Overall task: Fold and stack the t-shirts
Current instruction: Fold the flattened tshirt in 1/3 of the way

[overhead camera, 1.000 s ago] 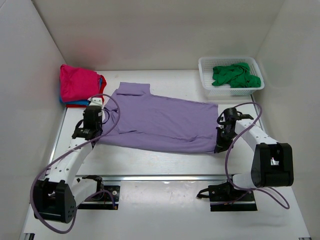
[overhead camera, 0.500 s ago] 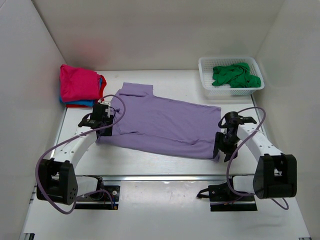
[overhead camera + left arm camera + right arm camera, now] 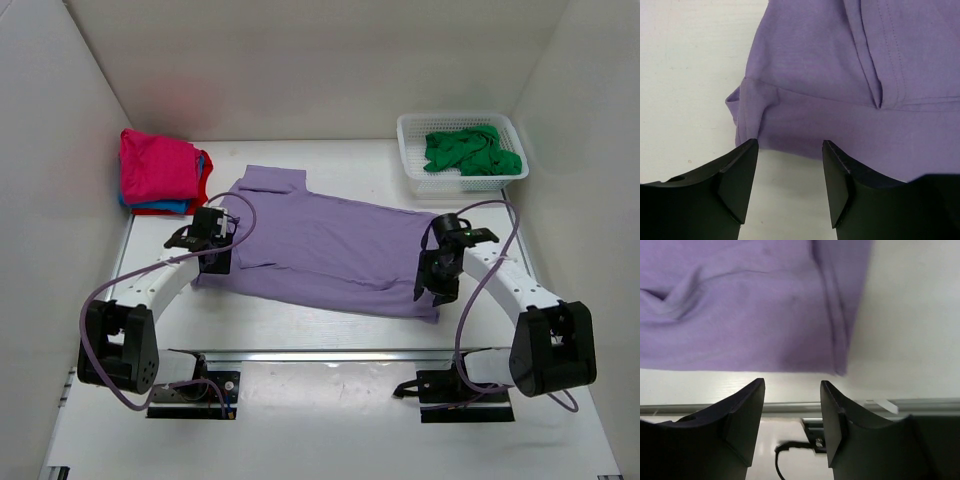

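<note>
A lilac purple t-shirt (image 3: 320, 250) lies spread flat across the middle of the table. My left gripper (image 3: 218, 262) is open and empty just over the shirt's near left edge. In the left wrist view (image 3: 790, 145) the lilac cloth (image 3: 840, 75) lies right ahead of the fingertips. My right gripper (image 3: 428, 288) is open and empty over the shirt's near right corner. In the right wrist view (image 3: 792, 385) the hem (image 3: 740, 305) lies beyond the fingers. A folded stack with a magenta pink shirt (image 3: 155, 162) on top of blue and red ones sits at the far left. A green shirt (image 3: 470, 150) lies crumpled in the basket.
The white lattice basket (image 3: 410, 128) stands at the back right. White walls close in the left, back and right sides. A metal rail (image 3: 320, 355) runs along the table's near edge in front of the arm bases. Purple cables loop beside both arms.
Both grippers have moved inward over the lilac shirt's ends. The shirt's near edge has moved slightly toward the table's front at the right and now lies flat.
</note>
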Action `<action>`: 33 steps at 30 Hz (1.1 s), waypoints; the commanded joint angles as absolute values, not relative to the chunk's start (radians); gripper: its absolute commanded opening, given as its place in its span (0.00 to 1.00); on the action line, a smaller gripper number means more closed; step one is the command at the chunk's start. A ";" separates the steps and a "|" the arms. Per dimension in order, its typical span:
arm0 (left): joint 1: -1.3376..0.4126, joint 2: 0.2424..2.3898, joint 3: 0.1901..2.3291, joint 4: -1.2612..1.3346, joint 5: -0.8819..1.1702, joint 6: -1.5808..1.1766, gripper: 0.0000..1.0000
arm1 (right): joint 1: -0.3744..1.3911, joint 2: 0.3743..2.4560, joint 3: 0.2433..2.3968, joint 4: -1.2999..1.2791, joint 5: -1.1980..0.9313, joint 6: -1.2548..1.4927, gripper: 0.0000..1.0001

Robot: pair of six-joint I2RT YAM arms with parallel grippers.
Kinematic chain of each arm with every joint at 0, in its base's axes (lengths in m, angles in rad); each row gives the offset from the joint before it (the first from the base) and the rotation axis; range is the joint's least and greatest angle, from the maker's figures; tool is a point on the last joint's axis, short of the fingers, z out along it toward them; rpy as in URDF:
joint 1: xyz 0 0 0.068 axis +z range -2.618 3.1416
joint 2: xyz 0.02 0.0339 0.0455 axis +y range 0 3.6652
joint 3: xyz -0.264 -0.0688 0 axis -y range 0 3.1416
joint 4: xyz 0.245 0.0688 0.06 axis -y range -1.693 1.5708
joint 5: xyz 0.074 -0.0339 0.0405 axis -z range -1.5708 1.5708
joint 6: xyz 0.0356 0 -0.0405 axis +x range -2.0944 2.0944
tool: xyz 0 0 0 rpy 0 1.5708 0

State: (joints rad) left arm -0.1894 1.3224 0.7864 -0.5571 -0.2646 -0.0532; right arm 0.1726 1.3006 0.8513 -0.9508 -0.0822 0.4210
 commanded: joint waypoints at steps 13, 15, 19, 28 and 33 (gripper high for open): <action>-0.207 1.388 0.805 -0.512 -0.259 -0.083 0.65 | 0.293 1.310 0.657 -0.747 0.009 0.598 0.03; -0.207 1.394 0.802 -0.511 -0.265 -0.083 0.65 | 0.311 1.298 0.647 -0.776 0.011 0.618 0.00; -0.206 1.416 0.805 -0.503 -0.267 -0.083 0.64 | 0.331 1.230 0.597 -0.824 -0.020 0.661 0.00; -0.203 1.440 0.824 -0.457 -0.270 -0.115 0.65 | 0.324 1.183 0.655 -0.940 -0.002 0.667 0.00; -0.207 1.518 0.862 -0.514 -0.311 -0.158 0.57 | 0.273 1.128 0.712 -0.931 -0.020 0.628 0.24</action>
State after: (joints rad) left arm -0.2001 1.4857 0.8120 -0.4973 -0.2760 -0.1226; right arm 0.3016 1.1694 0.6563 -0.9203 -0.0200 0.6506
